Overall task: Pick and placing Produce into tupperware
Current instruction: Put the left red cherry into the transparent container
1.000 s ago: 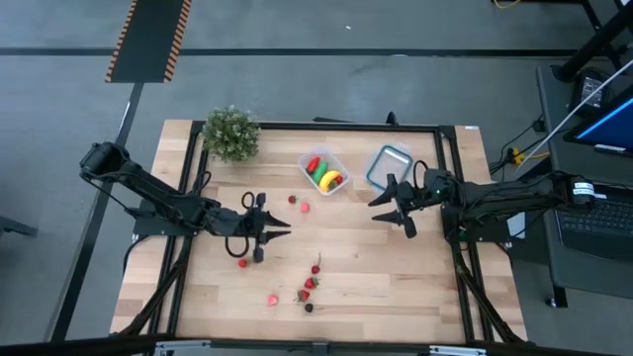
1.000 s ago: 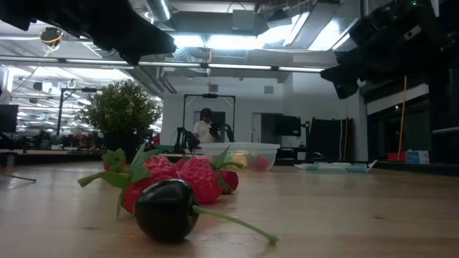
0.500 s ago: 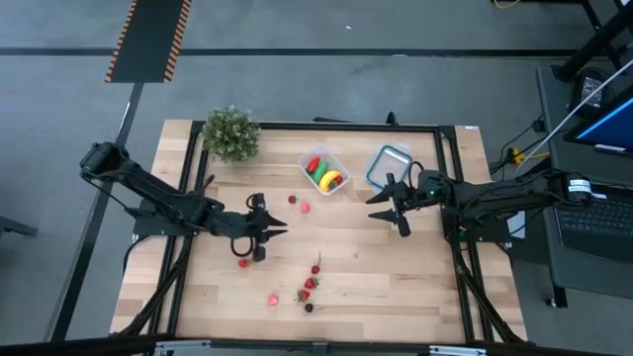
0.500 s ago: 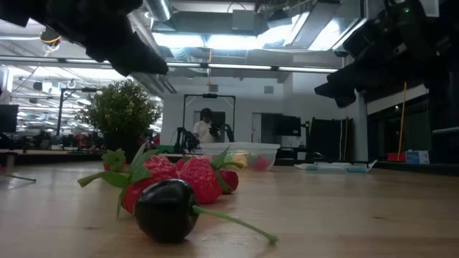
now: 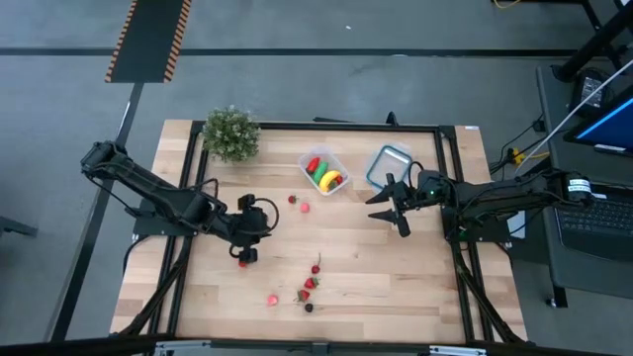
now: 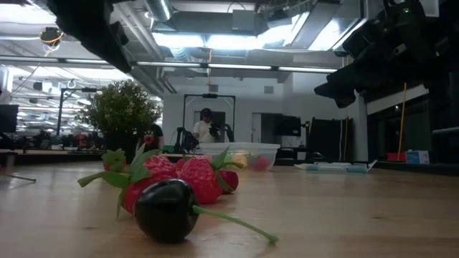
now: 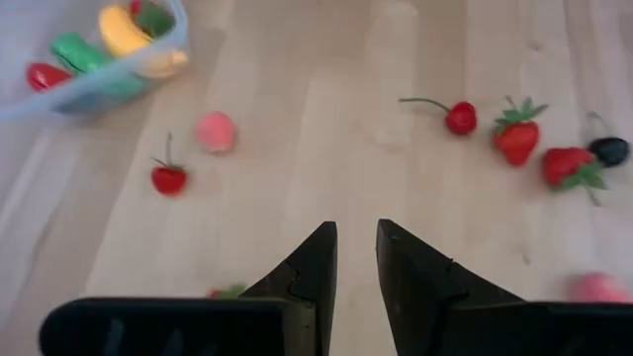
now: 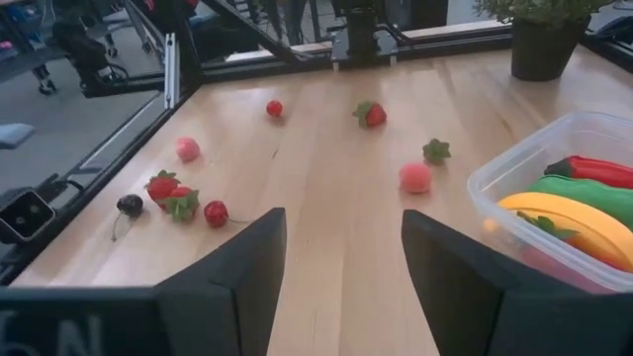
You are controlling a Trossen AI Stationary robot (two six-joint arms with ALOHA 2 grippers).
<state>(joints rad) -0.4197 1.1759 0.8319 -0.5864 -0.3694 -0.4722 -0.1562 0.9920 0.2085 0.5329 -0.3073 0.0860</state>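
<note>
banana (image 8: 564, 220) yellow | pepper (image 8: 603, 170) red | cherry (image 6: 166, 208) black | plant (image 5: 230, 132) green

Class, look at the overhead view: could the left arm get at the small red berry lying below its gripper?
Probably yes. The left gripper, fingers nearly closed, sits well above the red berry on bare wood, with nothing between them. It would need to open wider first.

Robotics lab / open-plan workshop. Wood bench (image 5: 376, 267) in a black metal frame on grey concrete floor (image 5: 326, 89) w/ hazard-stripe tape (image 5: 148, 40). Monitor (image 5: 608, 124) + keyboard (image 5: 593, 222) on a desk beside it. Low view: exposed ceiling w/ strip lights (image 6: 237, 39), more rigs and screens, a person (image 6: 208, 127) at a far station.
</note>
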